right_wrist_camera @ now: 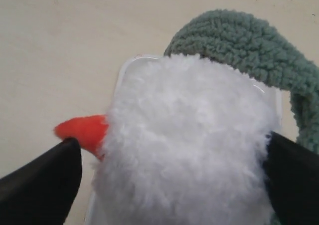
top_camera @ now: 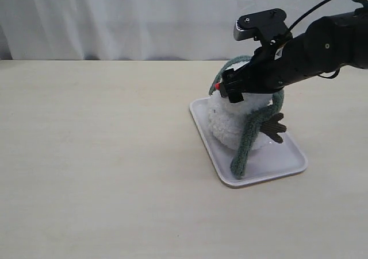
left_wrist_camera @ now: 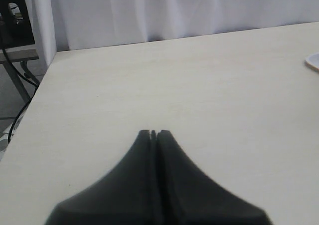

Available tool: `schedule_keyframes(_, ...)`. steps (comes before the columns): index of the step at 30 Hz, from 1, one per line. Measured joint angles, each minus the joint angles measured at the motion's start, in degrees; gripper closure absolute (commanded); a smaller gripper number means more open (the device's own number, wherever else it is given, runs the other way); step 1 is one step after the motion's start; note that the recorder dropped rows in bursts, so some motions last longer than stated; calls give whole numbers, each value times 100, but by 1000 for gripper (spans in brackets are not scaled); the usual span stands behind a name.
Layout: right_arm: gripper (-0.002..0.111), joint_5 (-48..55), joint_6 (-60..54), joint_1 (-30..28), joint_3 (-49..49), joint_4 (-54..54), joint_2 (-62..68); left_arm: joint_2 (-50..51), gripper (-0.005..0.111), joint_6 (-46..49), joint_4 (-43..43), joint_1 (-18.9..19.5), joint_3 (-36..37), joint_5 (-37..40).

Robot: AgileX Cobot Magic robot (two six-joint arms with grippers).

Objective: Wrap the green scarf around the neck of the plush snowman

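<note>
Pale tabletop bears, right of centre, a white tray where the plush snowman stands upright, nose pointing left, the green scarf running from behind its head down to the tray, and the right gripper, jaws spread astride that head, might tip it or snag the loose scarf.

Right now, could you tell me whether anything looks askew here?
Yes: the green scarf arches loosely behind the plush snowman's head rather than wrapping snugly below it, and one long end trails down onto the white tray.
</note>
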Motion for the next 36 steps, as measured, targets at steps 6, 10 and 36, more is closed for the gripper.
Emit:
schedule_keyframes(6,53,-41,0,0,-9,0,125,0,107,0,0,0,0,0)
schedule_keyframes(10,77,-64,0,0,-23,0,152,0,107,0,0,0,0,0)
schedule_keyframes(36,104,1055,-6176,595,-50,574,-92,0,107,0,0,0,0,0)
